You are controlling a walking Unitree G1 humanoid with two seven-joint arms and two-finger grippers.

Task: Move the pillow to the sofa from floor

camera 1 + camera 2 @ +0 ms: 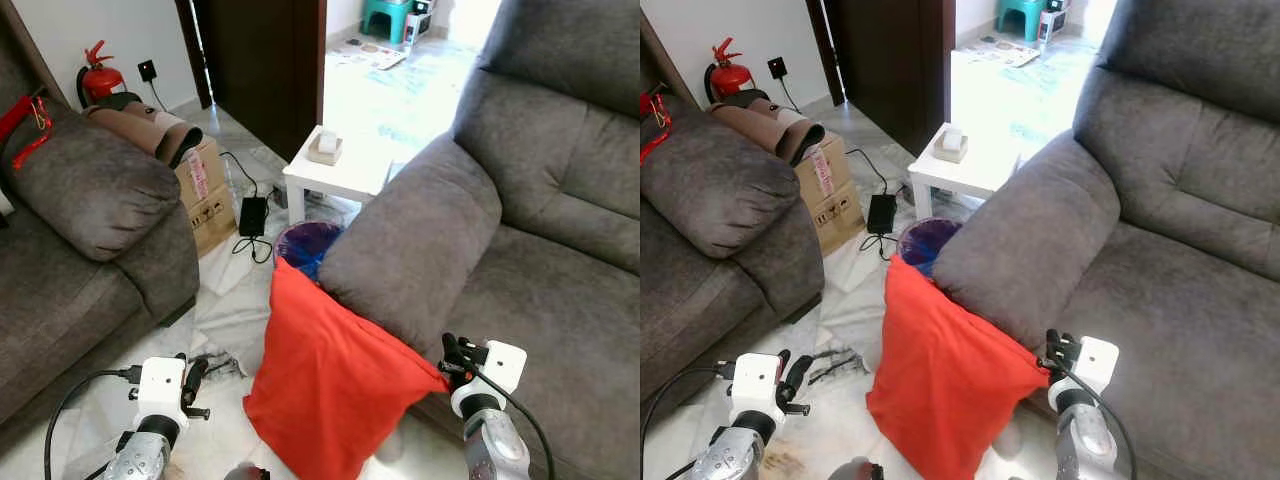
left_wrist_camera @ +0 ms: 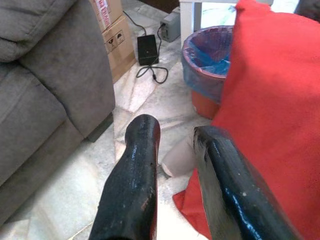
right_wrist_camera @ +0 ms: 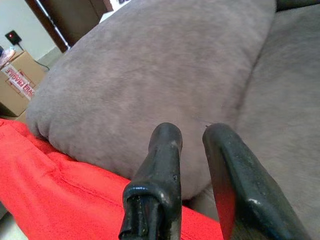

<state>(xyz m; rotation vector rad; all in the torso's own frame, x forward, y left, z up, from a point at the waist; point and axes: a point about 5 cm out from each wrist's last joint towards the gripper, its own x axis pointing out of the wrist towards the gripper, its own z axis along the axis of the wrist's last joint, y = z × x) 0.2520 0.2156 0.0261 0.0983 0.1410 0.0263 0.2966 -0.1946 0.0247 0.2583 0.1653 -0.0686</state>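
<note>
While the red pillow (image 1: 330,385) leans against the sofa (image 1: 560,250) armrest with its bottom on the floor (image 1: 225,310), both the left gripper (image 1: 192,385) and right gripper (image 1: 452,357) hover released beside it, so the lift hasn't begun.

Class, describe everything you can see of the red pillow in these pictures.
The red pillow is plain, soft-looking fabric, with faint creases. It stands tilted on the pale floor, its upper part leaning against the grey sofa's armrest, beside a blue-lined bin. Neither hand holds it: the left hand and the right hand are close by, both open.
</note>
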